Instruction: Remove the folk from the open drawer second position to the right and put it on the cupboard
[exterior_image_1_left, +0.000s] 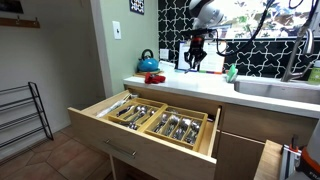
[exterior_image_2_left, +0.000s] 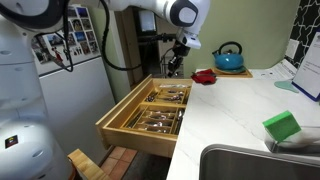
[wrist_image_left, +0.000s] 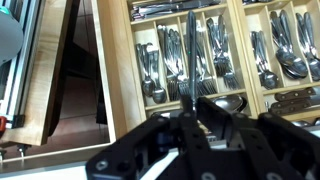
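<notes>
The wooden drawer (exterior_image_1_left: 120, 135) stands open below the counter and holds a cutlery tray with several compartments of forks, spoons and knives; it also shows in an exterior view (exterior_image_2_left: 118, 122) and in the wrist view (wrist_image_left: 118, 70). My gripper (exterior_image_1_left: 197, 55) hangs above the drawer's back edge, near the white countertop (exterior_image_1_left: 195, 84), and also shows in an exterior view (exterior_image_2_left: 176, 60). In the wrist view the gripper (wrist_image_left: 192, 100) is shut on a fork (wrist_image_left: 188, 60), which sticks out from the fingertips over the tray. The fork is lifted clear of the compartments.
A blue kettle (exterior_image_2_left: 229, 57) and a red cloth are at the far end of the countertop (exterior_image_2_left: 235, 110). A green sponge (exterior_image_2_left: 283, 127) lies near the sink (exterior_image_2_left: 250, 165). A metal rack (exterior_image_1_left: 22, 115) stands on the floor beside the drawer.
</notes>
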